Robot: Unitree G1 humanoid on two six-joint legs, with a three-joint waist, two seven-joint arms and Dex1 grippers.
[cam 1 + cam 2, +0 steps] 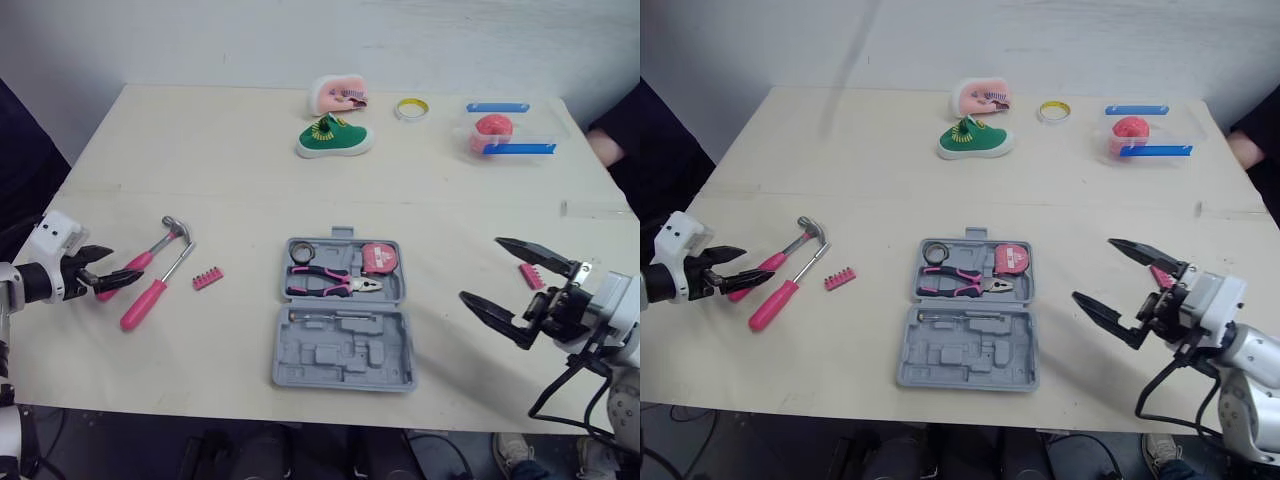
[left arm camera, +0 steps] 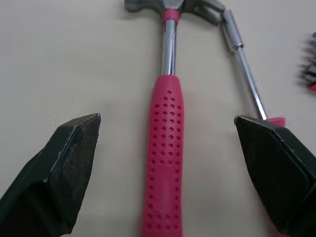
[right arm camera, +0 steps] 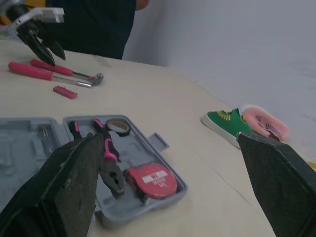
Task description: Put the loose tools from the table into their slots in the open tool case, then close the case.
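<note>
The grey tool case (image 1: 345, 345) lies open at the table's middle, holding pink-handled pliers (image 1: 330, 285), a pink tape measure (image 1: 377, 258) and a small tape roll (image 1: 302, 250). On the left lie a pink-handled hammer (image 1: 152, 250), a pink-handled driver (image 1: 150, 295) and a pink bit strip (image 1: 208, 278). My left gripper (image 1: 127, 261) is open at the hammer's handle end; the handle (image 2: 163, 163) lies between the fingers (image 2: 64, 163) without touching them. Right of the case, my right gripper (image 1: 480, 268) is open and empty above the table. A small pink piece (image 1: 530, 277) lies just behind it.
At the back stand a green shoe (image 1: 333, 137), a pink slipper (image 1: 340, 93), a yellow tape ring (image 1: 411, 108) and a clear box with blue clips (image 1: 505, 133). A person's hand (image 1: 605, 148) rests at the far right edge.
</note>
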